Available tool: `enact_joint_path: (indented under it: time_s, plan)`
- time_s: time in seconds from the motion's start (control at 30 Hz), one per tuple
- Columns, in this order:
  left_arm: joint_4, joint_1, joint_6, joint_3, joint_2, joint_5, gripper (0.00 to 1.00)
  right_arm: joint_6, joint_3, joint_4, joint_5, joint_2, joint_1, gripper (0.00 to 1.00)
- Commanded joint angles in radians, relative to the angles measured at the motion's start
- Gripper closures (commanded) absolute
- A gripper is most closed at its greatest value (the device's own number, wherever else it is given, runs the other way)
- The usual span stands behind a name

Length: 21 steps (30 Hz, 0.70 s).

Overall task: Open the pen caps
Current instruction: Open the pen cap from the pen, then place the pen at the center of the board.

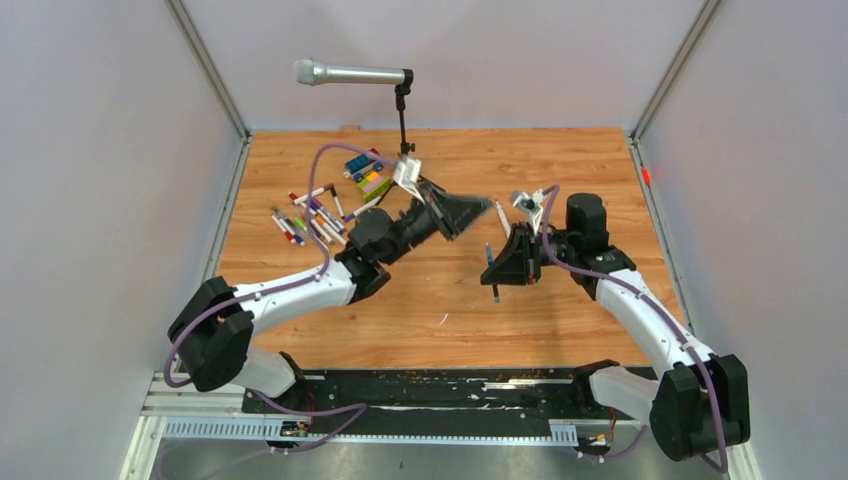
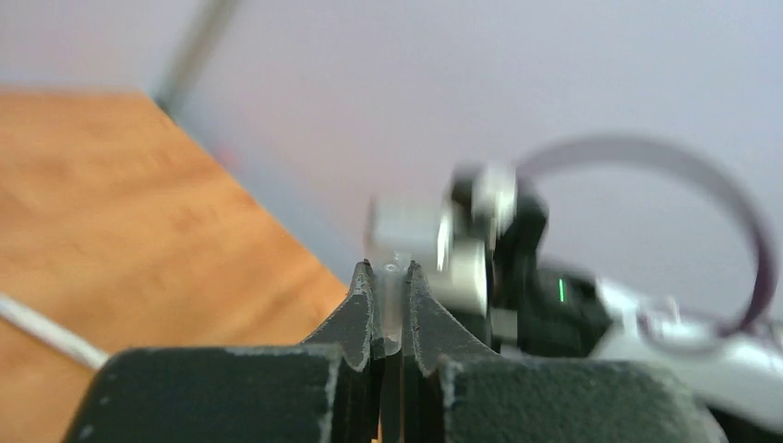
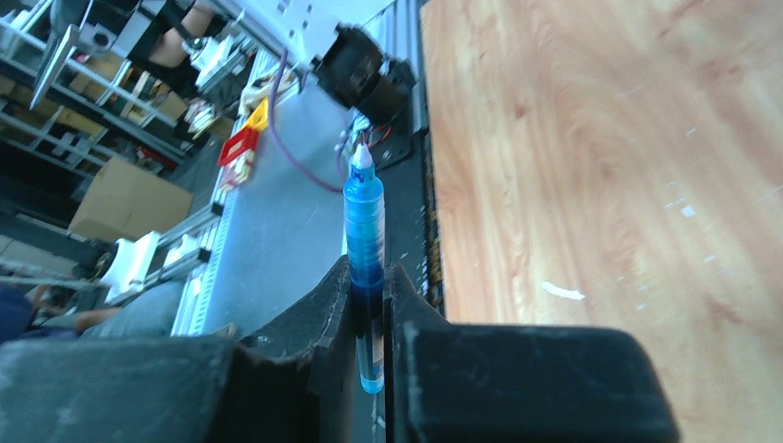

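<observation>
Right gripper (image 3: 367,272): fingers clamped tight on a blue pen (image 3: 365,221). The barrel runs straight out past the fingertips, and a short bit pokes out behind them toward the palm. The far end is a pale pointed tip with no cap that I can see, so I judge this one opened at that end. I can't check the other end.

Left gripper (image 2: 390,269): fingers all but closed, with a small pale piece (image 2: 392,293) pinched between the tips. It could be a cap, but the view is too blurred to say. From above, this gripper is smeared. It sits just across from the right fingers, close to them but not touching.

Most of the other pens (image 1: 312,215) lie in a loose heap on the table (image 1: 560,160), well behind the left fingers, out past that arm's wrist. The toy blocks (image 1: 368,178) are just beyond the heap. The coloured caps (image 1: 294,197) on the heap look to be on, though they are small in this view.

Progress, my call: early. One pen is probably done and the heap is untouched, so nearly everything is left. I see no loose caps on the wood near either set of fingers.
</observation>
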Motion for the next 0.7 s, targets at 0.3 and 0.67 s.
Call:
enact_joint_path:
  time_s: [0.3,0.67]
  plan:
    - [0.022,0.145,0.139,0.278,-0.060,-0.149,1.00,-0.137,-0.064,-0.059,0.018,-0.092,-0.011,1.00]
    - [-0.632,0.159,0.174,0.135,-0.212,-0.158,1.00,-0.375,-0.011,-0.223,0.642,-0.090,-0.188,0.96]
